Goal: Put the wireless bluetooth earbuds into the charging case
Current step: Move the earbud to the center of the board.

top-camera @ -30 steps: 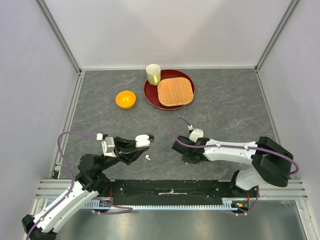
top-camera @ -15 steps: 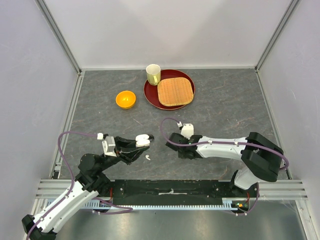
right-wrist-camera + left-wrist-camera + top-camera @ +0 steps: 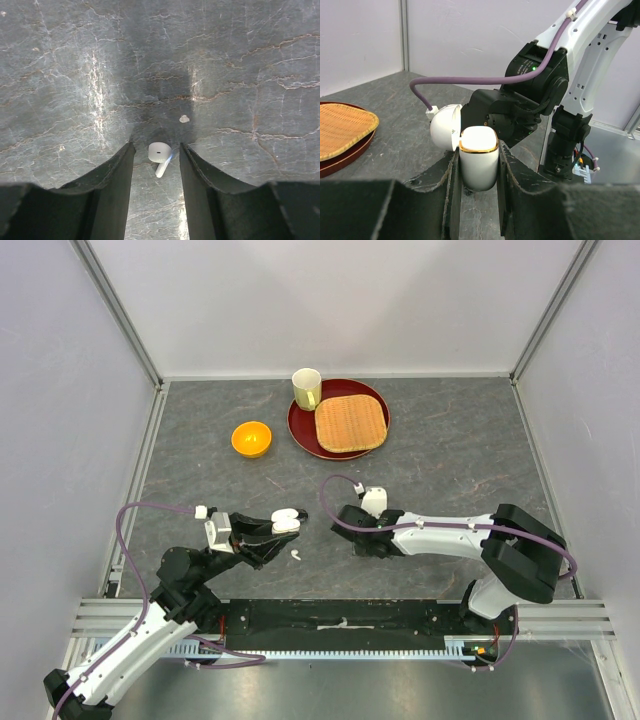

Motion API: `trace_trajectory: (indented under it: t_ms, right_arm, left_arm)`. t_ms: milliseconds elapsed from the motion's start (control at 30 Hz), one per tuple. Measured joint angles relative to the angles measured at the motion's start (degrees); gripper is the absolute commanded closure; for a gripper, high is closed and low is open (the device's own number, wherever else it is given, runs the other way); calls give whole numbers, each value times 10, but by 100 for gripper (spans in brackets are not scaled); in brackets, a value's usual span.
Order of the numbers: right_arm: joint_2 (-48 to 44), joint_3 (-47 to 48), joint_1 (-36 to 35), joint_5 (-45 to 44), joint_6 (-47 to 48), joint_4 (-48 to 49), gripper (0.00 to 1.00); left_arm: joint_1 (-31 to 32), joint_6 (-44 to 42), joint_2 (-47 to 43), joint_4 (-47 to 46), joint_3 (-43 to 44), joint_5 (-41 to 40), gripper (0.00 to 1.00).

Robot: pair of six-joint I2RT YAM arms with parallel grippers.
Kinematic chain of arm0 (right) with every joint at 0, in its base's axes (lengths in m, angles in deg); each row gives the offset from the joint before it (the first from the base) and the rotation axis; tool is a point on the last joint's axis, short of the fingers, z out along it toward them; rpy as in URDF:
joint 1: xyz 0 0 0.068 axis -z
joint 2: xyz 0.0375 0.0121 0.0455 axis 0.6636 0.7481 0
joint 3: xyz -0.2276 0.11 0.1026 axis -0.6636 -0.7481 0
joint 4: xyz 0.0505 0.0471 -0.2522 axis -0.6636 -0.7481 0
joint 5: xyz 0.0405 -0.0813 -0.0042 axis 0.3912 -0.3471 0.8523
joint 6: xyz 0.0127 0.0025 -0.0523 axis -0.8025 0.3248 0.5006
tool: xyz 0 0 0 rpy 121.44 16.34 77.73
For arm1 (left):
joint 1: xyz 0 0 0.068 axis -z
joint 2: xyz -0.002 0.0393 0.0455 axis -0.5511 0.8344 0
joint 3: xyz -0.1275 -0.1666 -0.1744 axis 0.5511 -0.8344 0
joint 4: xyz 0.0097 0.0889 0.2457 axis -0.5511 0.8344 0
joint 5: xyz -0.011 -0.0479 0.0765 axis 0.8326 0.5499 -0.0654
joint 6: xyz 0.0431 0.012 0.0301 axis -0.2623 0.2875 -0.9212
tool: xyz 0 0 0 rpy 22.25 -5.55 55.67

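Grey marbled tabletop, plain white walls around. Left gripper is clamped on a white gold-rimmed charging case, which stands upright between the fingers at front-left. Right gripper points down at a tilt with its fingers apart, straddling a small white stemmed earbud lying on the tabletop; there is a gap on both sides and no contact. A second tiny white earbud lies on the surface just beside the left gripper. At the back: orange bowl, dark red round plate carrying a woven bamboo mat, pale yellow mug at the plate's back-left edge.
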Motion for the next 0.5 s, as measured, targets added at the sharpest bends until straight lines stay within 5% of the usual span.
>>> trace_trajectory:
  t_ms: [500]
  right_arm:
    - [-5,-1,31,36,-42,1,56]
  left_arm:
    - [0,0,-4,12,0,0,98]
